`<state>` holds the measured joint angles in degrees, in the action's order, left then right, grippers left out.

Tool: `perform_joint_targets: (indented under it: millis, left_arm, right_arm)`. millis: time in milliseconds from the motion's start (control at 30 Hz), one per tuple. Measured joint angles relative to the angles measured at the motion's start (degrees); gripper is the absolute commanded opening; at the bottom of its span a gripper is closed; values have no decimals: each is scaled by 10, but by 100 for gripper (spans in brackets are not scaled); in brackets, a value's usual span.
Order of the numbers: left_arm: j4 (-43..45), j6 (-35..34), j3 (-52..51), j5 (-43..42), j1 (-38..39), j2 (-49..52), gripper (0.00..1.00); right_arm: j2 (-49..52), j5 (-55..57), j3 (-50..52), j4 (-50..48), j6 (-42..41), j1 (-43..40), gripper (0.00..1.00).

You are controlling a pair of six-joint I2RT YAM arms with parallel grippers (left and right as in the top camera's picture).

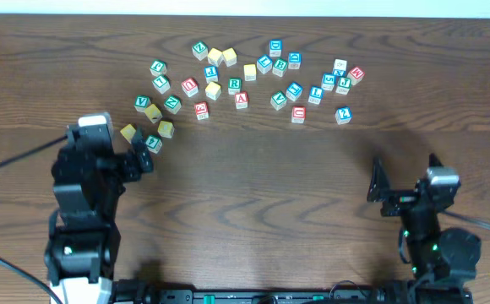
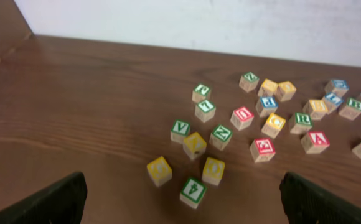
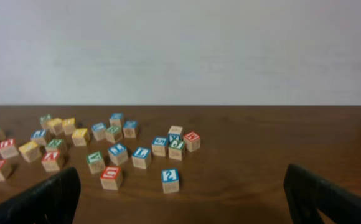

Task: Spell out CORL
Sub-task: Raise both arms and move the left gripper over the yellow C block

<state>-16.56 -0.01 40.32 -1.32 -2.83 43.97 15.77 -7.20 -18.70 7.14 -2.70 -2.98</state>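
Desk: brown wood grain, with a pale wall beyond its far edge. The near half is bare apart from the two arms.

Left arm: black with a white wrist housing, standing by the near-left corner and reaching towards the far edge.

Right arm: black, standing by the near-right corner.

Left gripper: fingers spread wide with nothing between them. In the wrist view they sit at the two bottom corners.

Right gripper: fingers likewise wide apart and holding nothing, well short of the blocks.

Letter blocks: a loose scatter of small wooden cubes with green, blue, red and yellow faces. They lie along the far half of the desk, from left of centre to right of centre, in no row or order.

Green R block: mid-scatter.

Red block: near fringe, right of centre; its letter looks like C, not certain.

Blue "2" block: near fringe, just right of the red one.

Green block: the cube nearest the left gripper, just beyond its fingertips.
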Motion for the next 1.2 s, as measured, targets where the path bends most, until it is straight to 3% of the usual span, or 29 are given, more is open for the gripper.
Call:
perform_joint_targets:
  millis: [167, 400, 667, 867, 1200]
  left_arm:
    - [-55, 0, 81, -28, 0, 59, 98]
    - [-210, 0, 243, -61, 0, 180, 98]
    - [-380, 0, 440, -65, 0, 325, 98]
    - [-491, 0, 553, -69, 0, 423, 98]
    - [-490, 0, 565, -72, 0, 487, 98]
  right_arm:
    - [106, -20, -102, 50, 0, 0, 99]
    - [317, -50, -328, 257, 2, 0, 99]
    - [512, -117, -546, 402, 2, 0, 99]
    - [624, -143, -625, 459, 2, 0, 99]
    - [698, -134, -630, 453, 2, 0, 99]
